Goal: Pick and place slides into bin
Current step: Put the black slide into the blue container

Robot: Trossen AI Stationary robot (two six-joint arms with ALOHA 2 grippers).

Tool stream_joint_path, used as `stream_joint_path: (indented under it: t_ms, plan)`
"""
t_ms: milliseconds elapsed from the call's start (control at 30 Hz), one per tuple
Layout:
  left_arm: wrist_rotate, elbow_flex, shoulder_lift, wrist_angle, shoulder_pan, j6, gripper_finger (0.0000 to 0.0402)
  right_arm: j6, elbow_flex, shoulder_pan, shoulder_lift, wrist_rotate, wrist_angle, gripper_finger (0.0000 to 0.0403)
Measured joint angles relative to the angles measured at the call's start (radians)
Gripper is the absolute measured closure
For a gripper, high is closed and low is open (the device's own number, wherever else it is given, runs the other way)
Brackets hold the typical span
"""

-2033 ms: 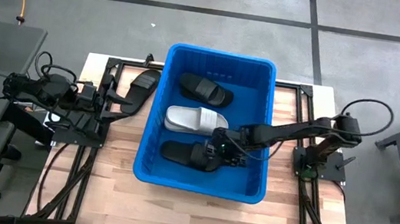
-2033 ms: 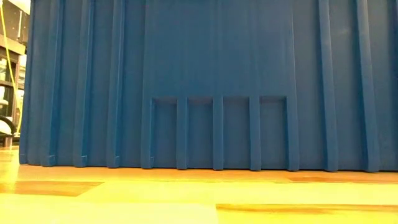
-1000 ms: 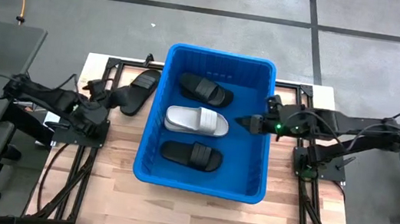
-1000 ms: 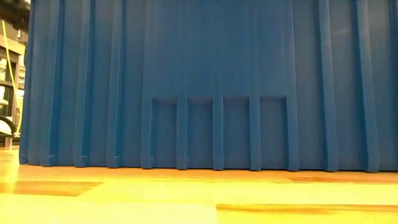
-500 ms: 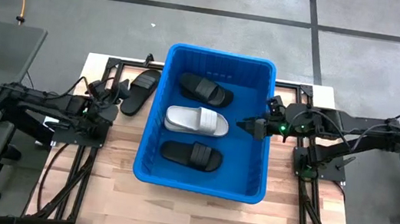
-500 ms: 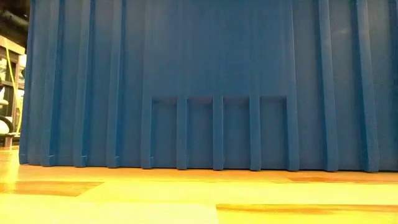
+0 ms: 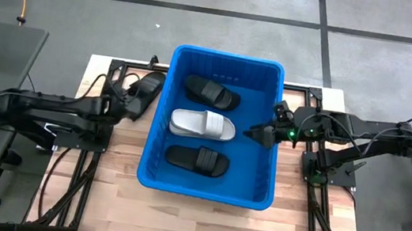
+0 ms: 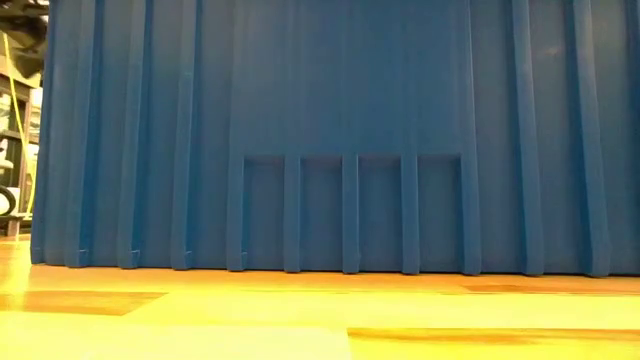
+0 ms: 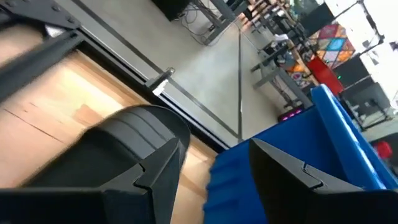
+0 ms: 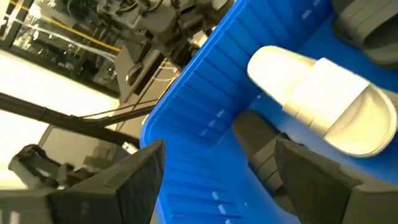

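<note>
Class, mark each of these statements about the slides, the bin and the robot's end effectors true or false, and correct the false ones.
1. Three slides lie in the bin. True.
2. The white slide lies between two black ones. True.
3. The black slide outside the bin sits right of it. False: left of it.
4. The right end effector holds a slide. False: it is open and holds nothing.
5. The left end effector is inside the bin. False: it is at the outside slide.

Smooth, slightly glossy blue plastic bin [image 7: 271,132] with ribbed walls, matt rubbery black slides [image 7: 197,160], pale wood table [image 7: 115,199] with visible grain
</note>
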Motion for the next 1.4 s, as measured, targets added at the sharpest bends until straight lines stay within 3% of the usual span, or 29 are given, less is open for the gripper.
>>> stream_joint_path:
  t_ms: [100, 300, 933, 1133, 1400]
  plan:
    - [0.023, 0.000, 0.082, 0.054, 0.034, -0.039, 0.0222, 0.000, 0.000, 0.000, -0.001, -0.028, 0.000, 0.0114]
    - [0.097, -0.002, 0.153, -0.009, 0.088, -0.123, 0.0222, -0.001, 0.000, 0.000, -0.006, -0.032, 0.002, 0.0114]
    - [0.122, -0.253, 0.165, 0.489, 0.096, -0.170, 0.0221, -0.027, 0.000, 0.000, -0.012, -0.063, 0.023, 0.0114]
    - [0.113, -0.271, 0.164, 0.555, 0.121, -0.151, 0.0191, -0.023, 0.000, 0.000, -0.012, -0.064, 0.023, 0.0114]
    - [0.300, -0.261, 0.167, 0.684, 0.233, -0.113, 0.0133, -0.019, 0.000, 0.000, -0.012, -0.063, 0.023, 0.0114]
